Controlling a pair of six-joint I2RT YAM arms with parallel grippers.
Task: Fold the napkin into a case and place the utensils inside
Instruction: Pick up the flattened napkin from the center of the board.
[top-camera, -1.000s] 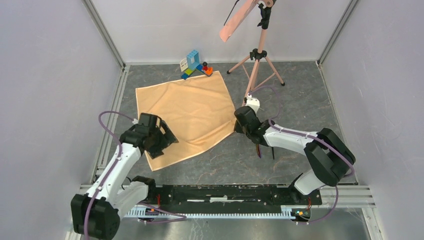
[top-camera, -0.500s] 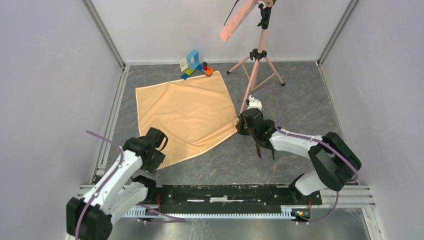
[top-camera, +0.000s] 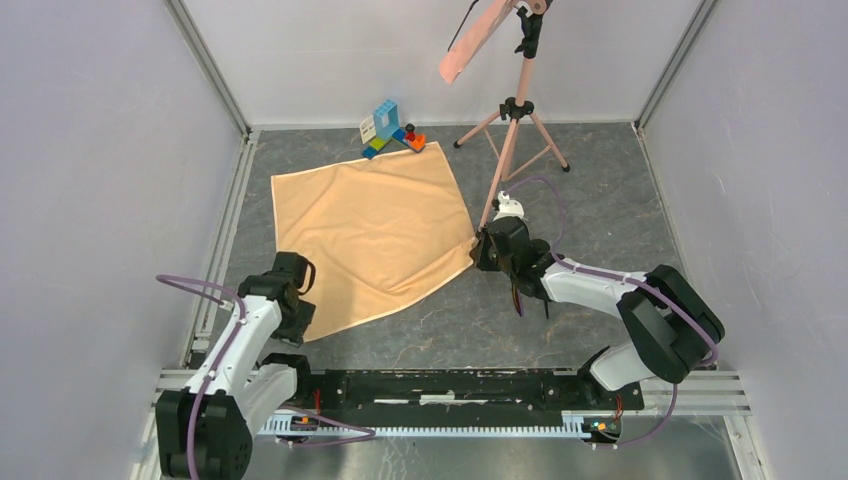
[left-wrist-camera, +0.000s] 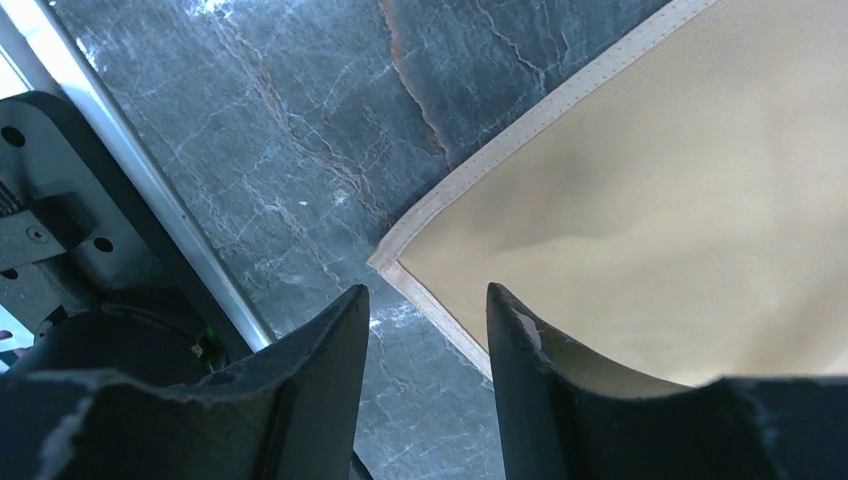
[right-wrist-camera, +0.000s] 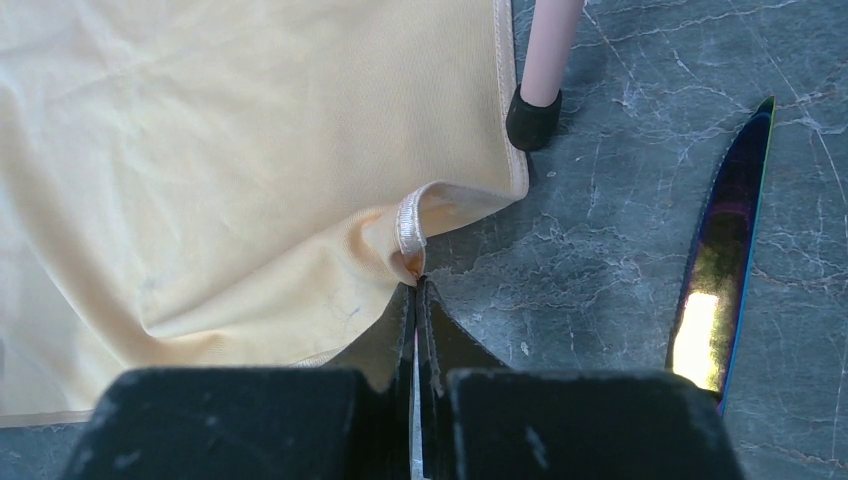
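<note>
where the grey marbled table (top-camera: 600, 200) fills the middle of the overhead view, the entries run as follows.

napkin (top-camera: 370, 235): peach-tan cloth, one piece, spread open as a tilted rectangle left of centre. lies mostly flat, with soft ripples toward its right corner. not folded into a case.

left gripper (left-wrist-camera: 425, 310): lower left of the overhead view, at the napkin's lowest corner. fingers apart. in the left wrist view the stitched corner sits in the gap between them, with bare table to the left of it. whether the fingertips touch the cloth cannot be told.

right gripper (right-wrist-camera: 415, 300): right of centre in the overhead view, at the napkin's right corner. fingers pressed together, pinching a small raised loop of hem, so the edge curls up off the table at that spot.

iridescent blade (right-wrist-camera: 720, 270): purple-gold utensil, lying flat on the table at the right of the right wrist view, apart from the cloth and outside it.

tripod (top-camera: 513, 120): pink legs, upper centre-right of the overhead view. one black-capped foot (right-wrist-camera: 532, 118) stands just beside the napkin's right hem, above the pinched loop.

salmon-pink strip (top-camera: 475, 40): mounted atop the tripod, tilted.

toy blocks (top-camera: 392, 130): small coloured cluster at the napkin's top corner.
</note>
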